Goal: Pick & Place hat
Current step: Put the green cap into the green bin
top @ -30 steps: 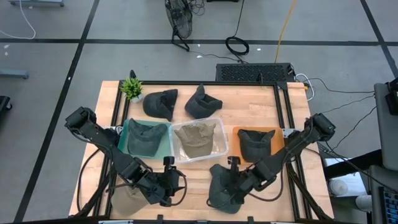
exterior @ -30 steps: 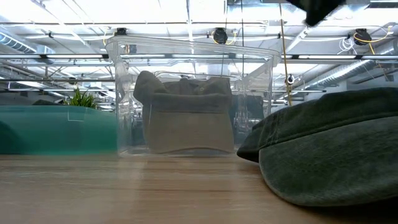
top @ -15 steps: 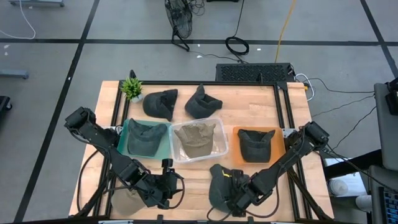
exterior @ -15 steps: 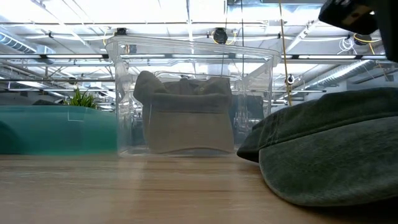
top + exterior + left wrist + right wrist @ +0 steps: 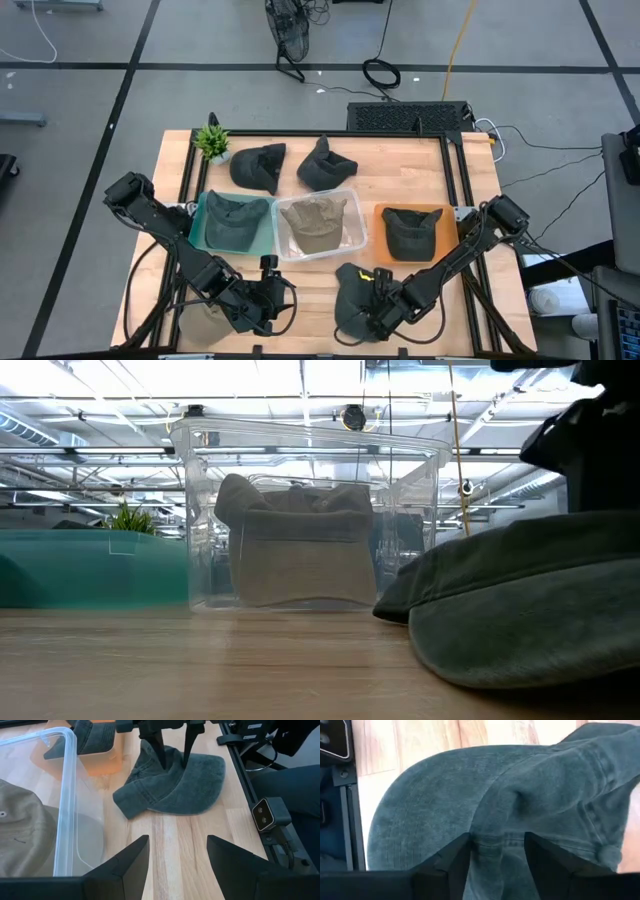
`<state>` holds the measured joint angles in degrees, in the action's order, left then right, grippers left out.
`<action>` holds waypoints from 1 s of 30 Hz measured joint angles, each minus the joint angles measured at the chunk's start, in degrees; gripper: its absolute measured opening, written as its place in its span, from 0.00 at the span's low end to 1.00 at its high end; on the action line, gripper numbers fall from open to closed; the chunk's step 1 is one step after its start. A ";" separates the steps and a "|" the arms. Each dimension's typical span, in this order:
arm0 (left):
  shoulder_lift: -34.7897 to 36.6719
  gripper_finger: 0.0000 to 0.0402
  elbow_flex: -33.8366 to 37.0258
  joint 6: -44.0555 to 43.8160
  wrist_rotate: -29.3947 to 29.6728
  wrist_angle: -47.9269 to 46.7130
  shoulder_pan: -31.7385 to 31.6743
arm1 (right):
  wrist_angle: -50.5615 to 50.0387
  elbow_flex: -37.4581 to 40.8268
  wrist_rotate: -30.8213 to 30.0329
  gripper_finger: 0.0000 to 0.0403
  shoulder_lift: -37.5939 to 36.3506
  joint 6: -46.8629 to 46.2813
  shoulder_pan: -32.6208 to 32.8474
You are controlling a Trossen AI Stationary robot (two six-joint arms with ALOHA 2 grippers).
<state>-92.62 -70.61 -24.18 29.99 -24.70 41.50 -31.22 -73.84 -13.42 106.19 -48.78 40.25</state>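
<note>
A dark green hat (image 5: 352, 300) lies crown up on the wooden table near its front edge, also seen in the left wrist view (image 5: 200, 780) and the low view (image 5: 520, 610). My right gripper (image 5: 372, 298) stands on its crown, open, with a raised fold of cloth between the fingers (image 5: 497, 840). My left gripper (image 5: 277, 300) hovers open over bare table left of the hat, pointing at it (image 5: 177, 842), with nothing between its fingers. My right gripper has both open fingertips (image 5: 161, 755) set on the hat's crown (image 5: 172, 770), one on each side of a raised fold (image 5: 495, 827). The fingers slant down from above, from the table's right. The hat lies on the table, its crown dented under them.
Behind the hat stand a clear bin (image 5: 345, 195) with a tan hat, a teal bin (image 5: 203, 215) with a green hat and an orange tray (image 5: 445, 225) with a dark hat. Two more dark hats (image 5: 258, 166) and a small plant (image 5: 212, 142) sit at the far edge.
My right gripper has come down and toward the table's near edge onto the dark green hat, rolling as it sank. The hat's crown now sits lower and flatter, and its brim has shifted a little toward the table's left.
</note>
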 joint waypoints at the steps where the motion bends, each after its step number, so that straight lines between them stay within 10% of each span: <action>1: 0.00 0.53 0.00 0.00 0.01 0.01 0.00 | 0.12 0.04 -0.08 0.38 -0.02 0.44 0.00; 8: 0.00 0.53 0.00 0.35 -0.01 -0.06 0.00 | 10.27 0.02 -3.36 0.03 0.07 11.70 -0.18; 21: 0.01 0.53 -0.04 5.03 0.01 3.94 0.00 | 22.55 -1.04 -2.85 0.04 1.31 24.67 -6.05; 30: 0.00 0.53 -0.04 7.97 0.05 8.10 -1.37 | 24.21 -1.03 -4.20 0.24 2.06 29.56 -6.07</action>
<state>-92.62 -70.65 -16.22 30.04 -16.60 40.12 -7.01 -74.87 -17.62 108.25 -19.21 34.18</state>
